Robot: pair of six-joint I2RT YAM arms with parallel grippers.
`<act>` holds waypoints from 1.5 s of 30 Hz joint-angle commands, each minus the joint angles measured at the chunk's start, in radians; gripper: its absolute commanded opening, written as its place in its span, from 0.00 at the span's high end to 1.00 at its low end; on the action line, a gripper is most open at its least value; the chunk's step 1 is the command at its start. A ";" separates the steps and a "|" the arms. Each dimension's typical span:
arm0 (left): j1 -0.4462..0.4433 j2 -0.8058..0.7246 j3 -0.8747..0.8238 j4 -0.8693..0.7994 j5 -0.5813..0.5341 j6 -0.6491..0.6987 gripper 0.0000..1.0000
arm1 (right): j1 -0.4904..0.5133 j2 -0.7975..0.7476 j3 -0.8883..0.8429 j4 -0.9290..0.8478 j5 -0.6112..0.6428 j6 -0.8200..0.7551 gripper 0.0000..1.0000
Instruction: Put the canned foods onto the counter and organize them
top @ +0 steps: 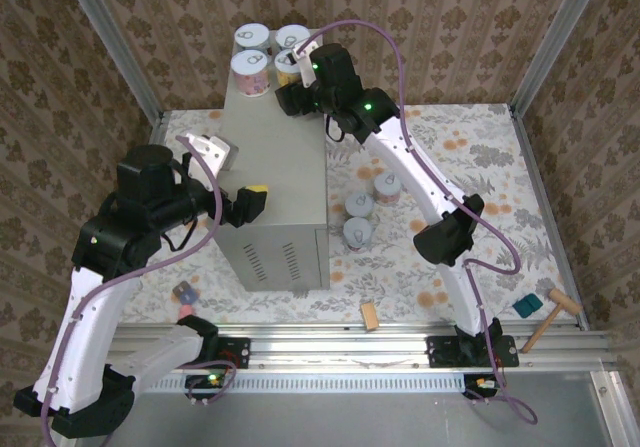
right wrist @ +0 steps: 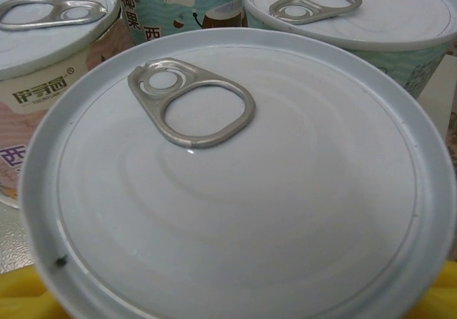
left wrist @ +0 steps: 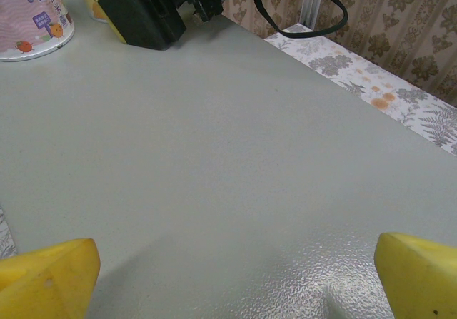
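Right gripper (top: 288,77), arm stretched over counter (top: 275,162), clasps a can (right wrist: 235,190).

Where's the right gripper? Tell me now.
Top view: the right gripper sits over the counter's far right corner, around a can beside three others.

1. The far end of the tabletop (top: 275,157) is jammed. Four cans (top: 252,70) stand packed tight there, with the right hand (top: 292,75) right on top of that bunch.
2. The middle and near stretch of the grey top is bare, so there's plenty of room to come in.
3. The left hand (top: 255,202), fingers spread wide, sits at the left edge.
4. Three more cans (top: 359,205) crowd the floral floor (top: 470,157) just right of the box, with narrow gaps between them.
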 commanded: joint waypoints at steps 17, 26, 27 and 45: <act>0.009 -0.011 0.021 -0.009 -0.013 -0.017 0.00 | -0.005 0.031 0.021 -0.071 -0.037 0.009 0.09; 0.008 -0.011 0.024 -0.004 -0.005 -0.019 0.00 | -0.005 -0.124 -0.200 0.009 -0.052 0.026 0.01; 0.008 -0.008 0.025 -0.005 -0.005 -0.020 0.00 | -0.006 -0.160 -0.258 0.031 -0.063 0.029 0.00; 0.003 0.008 0.040 0.018 0.021 -0.036 0.00 | -0.233 -0.378 -0.557 0.188 -0.323 0.169 0.00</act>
